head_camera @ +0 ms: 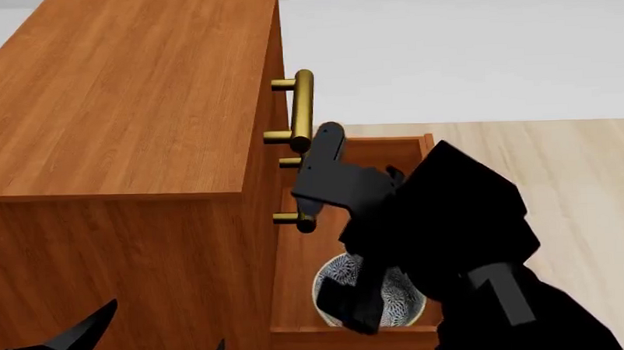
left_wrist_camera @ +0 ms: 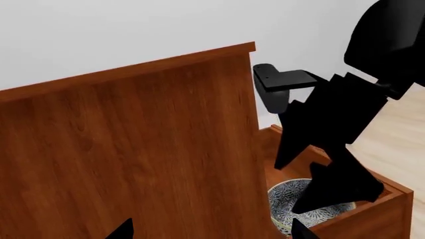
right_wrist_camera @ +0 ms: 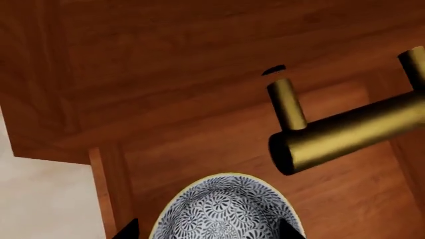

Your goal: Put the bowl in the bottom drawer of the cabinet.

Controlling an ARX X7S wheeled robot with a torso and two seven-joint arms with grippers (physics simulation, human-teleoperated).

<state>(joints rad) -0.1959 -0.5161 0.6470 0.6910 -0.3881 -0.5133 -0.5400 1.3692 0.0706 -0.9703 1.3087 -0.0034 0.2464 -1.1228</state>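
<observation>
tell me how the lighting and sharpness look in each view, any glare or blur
Head view: flat, even light, everything sharp; the right arm renders near solid black, hiding part of the bowl. Left wrist view: crisp, no glare, the cabinet evenly lit. Right wrist view: soft sheen along the brass handle, slight softness up close, no motion blur.

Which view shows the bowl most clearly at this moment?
The right wrist view: the bowl fills its lower middle, pattern crisp, only cropped at the frame's edge. The head and left wrist views show it inside the bottom drawer, largely covered by the right arm.
</observation>
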